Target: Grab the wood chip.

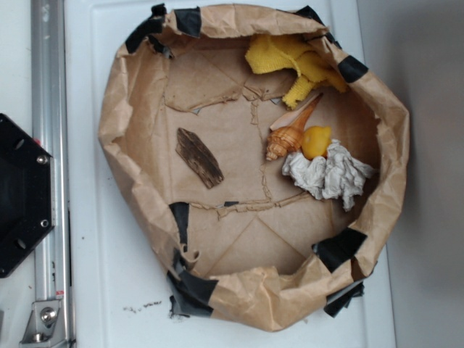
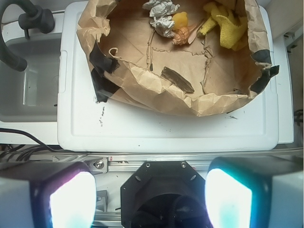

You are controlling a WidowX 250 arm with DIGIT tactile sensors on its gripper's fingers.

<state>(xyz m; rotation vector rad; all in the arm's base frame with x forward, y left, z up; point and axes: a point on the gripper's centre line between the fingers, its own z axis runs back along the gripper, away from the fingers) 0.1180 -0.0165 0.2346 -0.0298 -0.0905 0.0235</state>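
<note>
both of my fingers [image 2: 71,199] sit at the bottom of the wrist view, spread wide apart with nothing between them, so my gripper [image 2: 151,199] is empty and well short of the goods. just past them lies the black hexagonal base [image 2: 159,194] and a metal rail [image 2: 142,159], then the white board [image 2: 166,128]. on that board stands a crumpled brown paper nest [image 2: 142,90], its rim patched with black tape [image 2: 102,71]. its near wall rises between me and the floor of the nest, and in the wrist view the wall's edge covers part of the wood chip [image 1: 199,157]. the chip lies flat on the paper floor, on its own, well apart from the rest. farther back, 4 things crowd together: a tan spiral seashell [image 1: 290,134], a small yellow lump [image 1: 316,141] touching it, a wad of grey-white paper [image 1: 328,172] just beside them, and a yellow cloth [image 1: 293,61] against the far wall.
</note>
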